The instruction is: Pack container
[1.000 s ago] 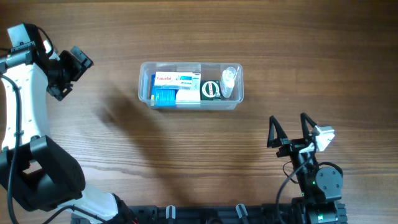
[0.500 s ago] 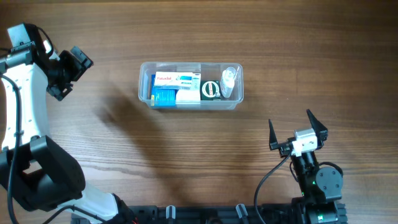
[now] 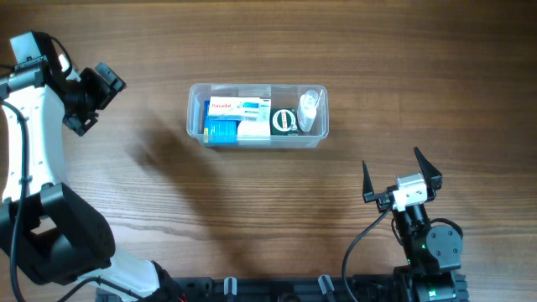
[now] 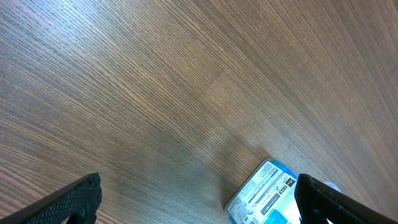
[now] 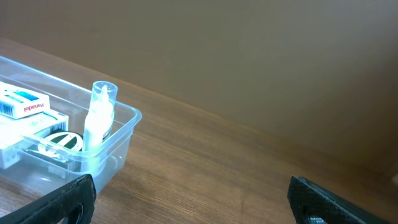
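Located the container (image 3: 252, 145) at mid-table, toward the far edge, flat on the wooden table (image 3: 168, 210). Counted inside:
- a white box with red lettering (image 3: 237, 106)
- a blue box (image 3: 220, 131) just beside it
- a green-and-white round item (image 3: 284, 122)
- a small clear bottle (image 3: 309, 107), upright at the right end

Noted left gripper (image 3: 99, 101) raised at far left, well apart from the container, jaws spread fully, holding nothing. Noted right gripper (image 3: 392, 161) near the front right, also well apart, jaws equally wide, empty.

Judged packing nearly finished, with one unpacked white-and-blue packet mostly hidden by the left arm in overhead view. No lid seen.

Risks from here:
- Clipping the container's rim with jaws this wide on any re-approach. Likely to shove or skew a light plastic container.
- Toppling the small clear bottle with a finger passing low over the right end. Tall, narrow, loosely supported.
- Tilting the container by gripping one wall only. Likely to shift the boxes inside.
- Poor aim from the left wrist view. Only part of the unpacked white-and-blue packet visible there, container rim not discernible.
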Action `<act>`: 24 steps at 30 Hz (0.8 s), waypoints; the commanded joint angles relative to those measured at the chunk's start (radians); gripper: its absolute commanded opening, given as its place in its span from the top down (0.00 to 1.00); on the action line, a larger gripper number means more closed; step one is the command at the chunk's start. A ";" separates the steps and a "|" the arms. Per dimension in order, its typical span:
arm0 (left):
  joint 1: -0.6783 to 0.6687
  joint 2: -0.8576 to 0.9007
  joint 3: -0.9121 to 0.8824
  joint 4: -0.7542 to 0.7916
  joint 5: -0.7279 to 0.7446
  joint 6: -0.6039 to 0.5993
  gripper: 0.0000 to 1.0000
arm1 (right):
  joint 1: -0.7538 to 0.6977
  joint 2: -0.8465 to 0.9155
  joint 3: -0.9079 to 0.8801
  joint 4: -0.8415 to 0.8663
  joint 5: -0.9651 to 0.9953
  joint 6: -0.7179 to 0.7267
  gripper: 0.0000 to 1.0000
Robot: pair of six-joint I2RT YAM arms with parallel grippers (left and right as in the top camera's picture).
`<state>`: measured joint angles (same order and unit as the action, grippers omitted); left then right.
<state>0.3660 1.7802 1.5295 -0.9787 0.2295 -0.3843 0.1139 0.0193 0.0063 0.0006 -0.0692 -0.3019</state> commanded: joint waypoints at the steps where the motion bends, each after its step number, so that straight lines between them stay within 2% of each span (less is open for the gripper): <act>1: 0.003 -0.015 0.016 0.002 -0.006 -0.013 0.00 | -0.005 -0.016 -0.001 0.002 0.013 -0.012 0.00; 11: -0.032 -0.051 -0.021 0.002 -0.006 -0.013 0.00 | -0.005 -0.016 -0.001 0.001 0.013 -0.013 0.00; 24: -0.169 -0.439 -0.029 0.002 -0.006 -0.013 0.00 | -0.005 -0.016 -0.001 0.001 0.013 -0.012 0.00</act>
<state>0.2298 1.4315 1.5082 -0.9791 0.2291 -0.3843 0.1139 0.0193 0.0063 0.0006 -0.0696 -0.3019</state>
